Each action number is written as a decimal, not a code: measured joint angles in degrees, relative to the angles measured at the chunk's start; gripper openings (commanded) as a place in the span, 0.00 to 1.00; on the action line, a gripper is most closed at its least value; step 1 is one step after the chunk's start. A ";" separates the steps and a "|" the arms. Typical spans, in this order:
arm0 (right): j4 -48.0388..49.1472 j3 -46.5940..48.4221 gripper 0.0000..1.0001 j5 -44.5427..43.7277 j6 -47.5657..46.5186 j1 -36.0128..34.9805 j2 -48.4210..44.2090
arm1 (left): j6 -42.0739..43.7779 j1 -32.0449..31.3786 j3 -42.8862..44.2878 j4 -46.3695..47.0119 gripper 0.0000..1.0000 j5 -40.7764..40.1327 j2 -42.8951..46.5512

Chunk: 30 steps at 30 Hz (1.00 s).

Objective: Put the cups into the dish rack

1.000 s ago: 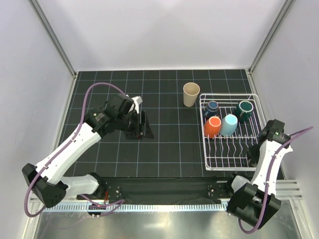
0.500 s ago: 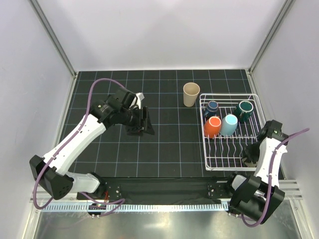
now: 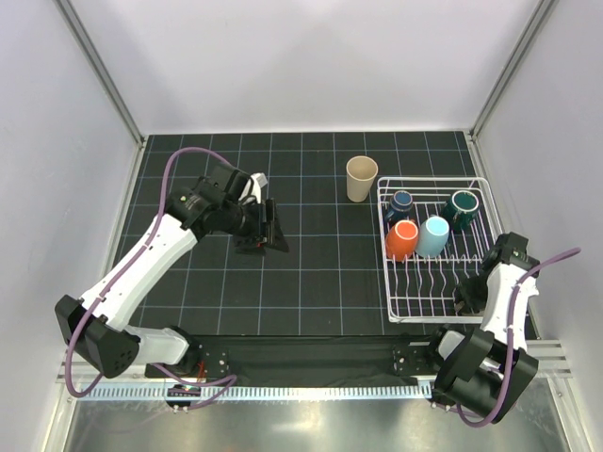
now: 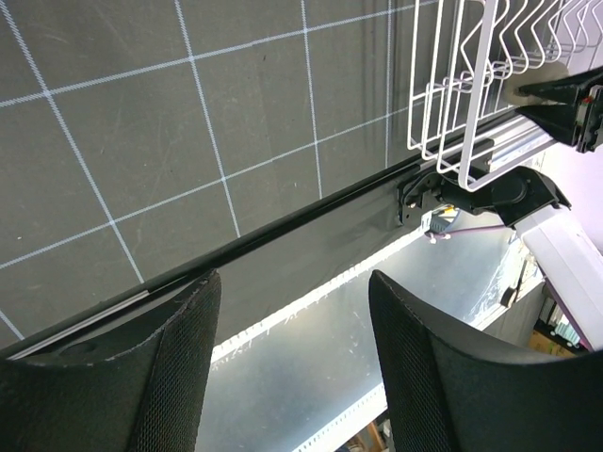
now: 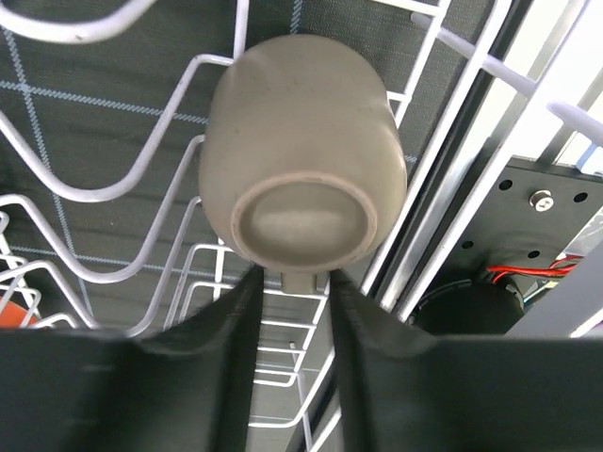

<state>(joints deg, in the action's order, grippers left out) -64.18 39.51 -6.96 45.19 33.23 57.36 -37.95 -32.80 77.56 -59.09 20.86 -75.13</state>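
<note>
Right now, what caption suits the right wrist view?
Taupe mug, base toward camera, among dish rack wires, handle between the right gripper's fingers.

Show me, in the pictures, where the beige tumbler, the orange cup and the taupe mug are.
beige tumbler [image 3: 362, 186]: top external view, outer wall below the rim.
orange cup [image 3: 401, 241]: top external view, its side wall.
taupe mug [image 5: 301, 151]: right wrist view, its rounded side wall.

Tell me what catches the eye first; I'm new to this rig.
The white wire dish rack on the right holds a bright orange cup and light blue mug. A beige tumbler stands upright outside its far left corner; a taupe mug sits among its wires, handle between the fingers of the right gripper.
</note>
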 measured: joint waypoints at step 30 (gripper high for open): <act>-12.39 41.11 0.66 0.04 0.42 -32.81 11.52 | -2.56 1.97 1.05 2.19 0.63 1.68 -2.51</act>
<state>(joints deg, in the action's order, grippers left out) -76.58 80.62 -6.92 45.60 0.43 68.88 -40.51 -30.83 78.61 -56.90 22.55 -77.65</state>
